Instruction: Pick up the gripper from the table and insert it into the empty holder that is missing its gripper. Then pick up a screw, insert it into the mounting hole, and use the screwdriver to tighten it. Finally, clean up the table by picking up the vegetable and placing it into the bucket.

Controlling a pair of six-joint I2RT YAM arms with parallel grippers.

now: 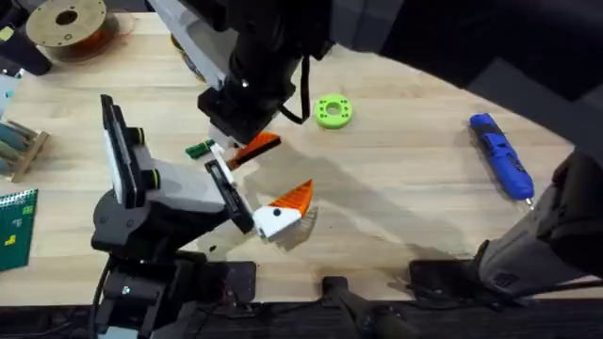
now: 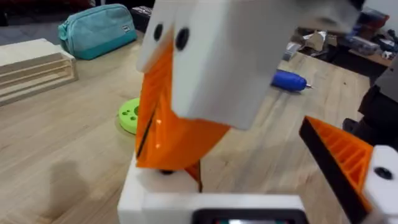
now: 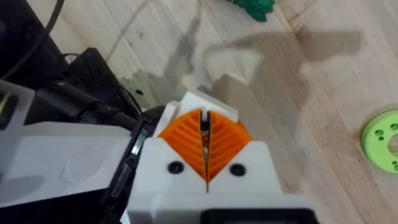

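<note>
Overhead view: the left gripper (image 1: 256, 193) reaches in from the lower left with its fingers spread wide open. The finger toward the lower centre carries an orange ribbed pad (image 1: 298, 195). The other finger is the bare white holder (image 1: 222, 176).

The right arm crosses from the upper right. The right gripper (image 1: 241, 143) stands directly over the holder. Seen from the right wrist, its fingers (image 3: 231, 142) are closed, the orange pads pressed together with a thin seam between them. The white holder (image 3: 208, 103) shows just beyond them.

Seen from the left wrist, the gripper (image 2: 194, 174) shows as a narrow orange piece below those closed pads, pinched between them. It meets the top of the holder (image 2: 186, 202). Whether it is seated cannot be told.

The vegetable (image 1: 200, 149) lies on the counter (image 1: 405, 198), just left of the right gripper. The screwdriver (image 1: 500, 156) lies at the right of the frame, well apart. A bright green ring (image 1: 333, 111) lies near the upper centre.
</note>
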